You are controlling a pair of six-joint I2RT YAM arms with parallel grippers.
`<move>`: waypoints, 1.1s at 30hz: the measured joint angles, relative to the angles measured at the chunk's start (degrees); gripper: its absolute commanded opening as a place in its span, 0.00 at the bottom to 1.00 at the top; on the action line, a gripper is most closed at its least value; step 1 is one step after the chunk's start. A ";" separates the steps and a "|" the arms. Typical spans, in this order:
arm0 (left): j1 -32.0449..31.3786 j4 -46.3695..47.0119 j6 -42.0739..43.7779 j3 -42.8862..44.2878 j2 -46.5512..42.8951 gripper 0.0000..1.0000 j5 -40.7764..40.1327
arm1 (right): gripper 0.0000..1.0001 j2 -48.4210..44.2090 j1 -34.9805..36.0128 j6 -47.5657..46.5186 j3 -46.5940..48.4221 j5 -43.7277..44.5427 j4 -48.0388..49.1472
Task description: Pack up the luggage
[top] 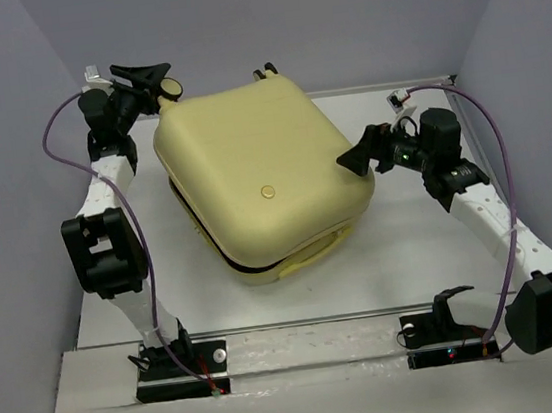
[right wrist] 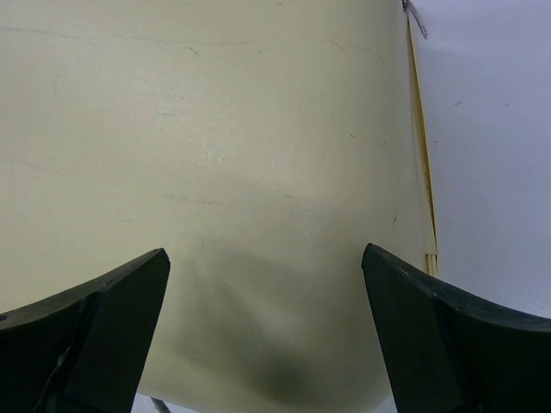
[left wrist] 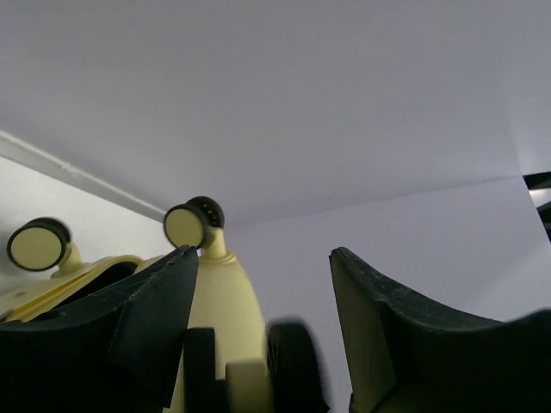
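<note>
Where the white bench [top: 414, 260] spreads between grey walls, the luggage [top: 263, 183] lies flat on it just left of centre, turned so that its corners point toward and away from the arm bases. Its pale yellow upper shell is lowered over the lower one, and a dark seam shows between the two along the near-left edge. From its base at the near edge, the left arm [top: 105, 248] reaches up the left side to the far left corner of the luggage. The right arm [top: 488, 211] bends in from the right toward the luggage's right corner. In the overhead view the left end effector [top: 150, 81] sits at that far left corner with its jaws spread wide and nothing held. Its own camera shows the left end effector [left wrist: 263, 258] with a cream-and-black wheel [left wrist: 189, 224] just above one finger and a second wheel [left wrist: 39, 243] further left. Whether a finger touches the shell cannot be told. The right end effector [top: 355, 151] is likewise spread open, facing the yellow side. From the wrist, the right end effector [right wrist: 265, 254] has the shell filling the gap between its fingers, contact unclear. A small round button [top: 268, 192] marks the upper shell.
</note>
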 measured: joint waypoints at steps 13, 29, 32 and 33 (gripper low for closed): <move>3.58 -4.28 5.79 -13.33 -5.42 0.06 -0.17 | 0.99 -14.69 7.54 0.42 -9.01 9.18 -1.81; 6.99 -8.52 13.49 -19.56 -5.29 0.77 0.13 | 0.34 -21.81 14.62 0.11 -11.17 11.47 -10.95; 6.99 -12.94 16.52 -16.26 -5.18 0.94 -0.37 | 0.27 -22.56 15.96 -0.83 -10.12 10.60 -13.81; 6.99 -14.86 18.18 -14.53 -5.22 0.96 -1.11 | 0.22 -22.62 16.50 -0.94 -9.90 10.43 -14.21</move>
